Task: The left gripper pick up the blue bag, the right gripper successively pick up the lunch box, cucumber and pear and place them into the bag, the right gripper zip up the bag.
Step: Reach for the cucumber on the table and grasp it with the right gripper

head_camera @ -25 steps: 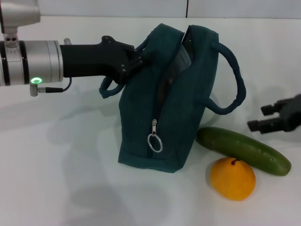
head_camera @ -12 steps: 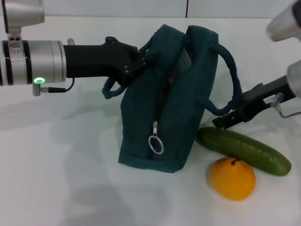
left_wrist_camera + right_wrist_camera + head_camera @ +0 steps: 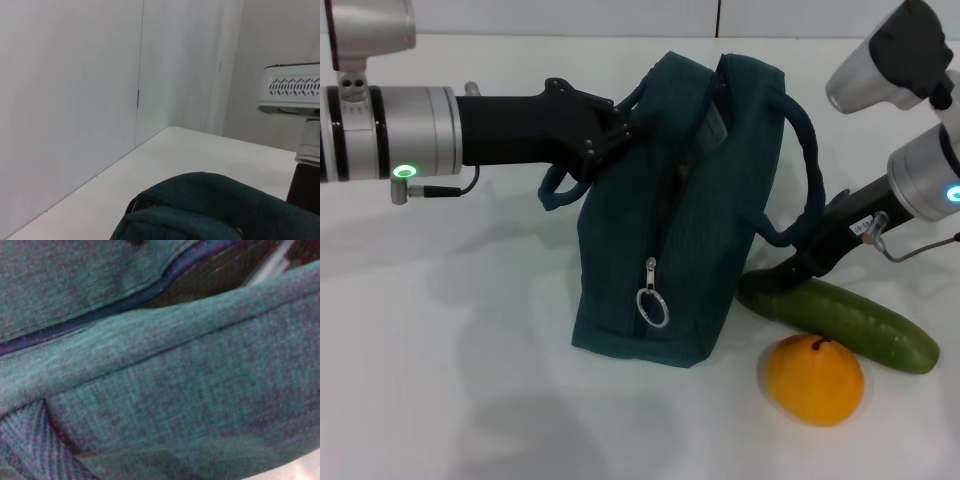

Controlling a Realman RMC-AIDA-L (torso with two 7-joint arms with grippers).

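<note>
Nearest me on the white table (image 3: 450, 400) sits the pear (image 3: 814, 380), touching the cucumber (image 3: 838, 320) just behind it. My right gripper (image 3: 782, 278) is low on the cucumber's left end, squeezed in beside the blue bag (image 3: 670, 210) and under its right handle (image 3: 810, 170); whether those fingers are parted or pinched I cannot tell, since the tips sit against the dark skin. My right wrist view shows only teal fabric and a strip of the open zipper.

The bag stands upright in the middle, zipper ring (image 3: 651, 303) hanging low, mouth gaping at the top. I cannot see the lunch box anywhere.

Farther back, my left gripper (image 3: 610, 130) is clenched on the bag's left handle and top edge.

My worry: lifting the cucumber could snag my right arm in that handle loop and drag the bag over. The cucumber could also roll and nudge the pear away.
</note>
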